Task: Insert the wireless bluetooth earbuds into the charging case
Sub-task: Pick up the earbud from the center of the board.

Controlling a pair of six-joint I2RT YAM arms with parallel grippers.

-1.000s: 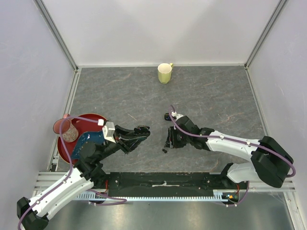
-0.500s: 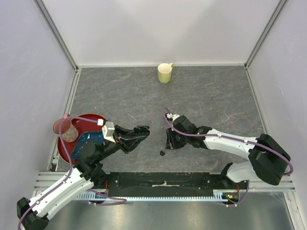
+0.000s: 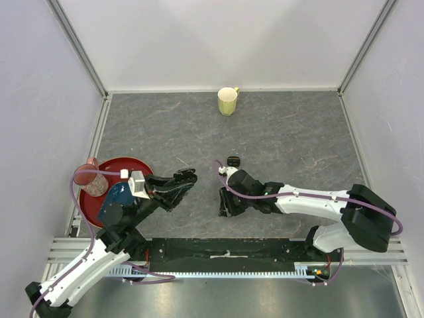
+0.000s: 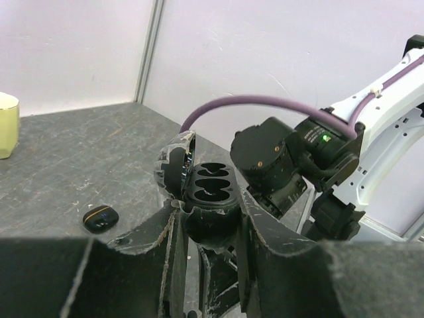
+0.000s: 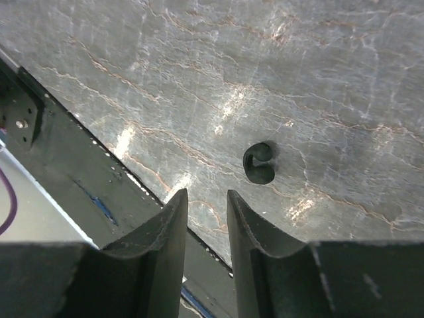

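My left gripper (image 4: 211,228) is shut on the base of an open black charging case (image 4: 212,192). The case's two sockets face up and its lid (image 4: 173,165) is tipped back to the left. From above, that case (image 3: 183,176) hangs left of centre in the left gripper (image 3: 179,182). One small black comma-shaped earbud (image 5: 260,163) lies on the grey table. It rests just beyond and to the right of my right gripper (image 5: 207,199), whose fingers stand slightly apart with nothing between them. The right gripper (image 3: 225,207) points down near the table's front edge.
A second, closed black case (image 3: 233,160) (image 4: 101,217) lies on the table behind the right wrist. A yellow mug (image 3: 228,101) stands at the back. A red plate (image 3: 93,202) and a pink cup (image 3: 87,176) sit at the left. The black front rail (image 5: 59,152) runs close below the right fingers.
The right gripper moved left and toward the front edge, stopping over the earbud and uncovering the closed case. The left arm drew back slightly left with the open case.
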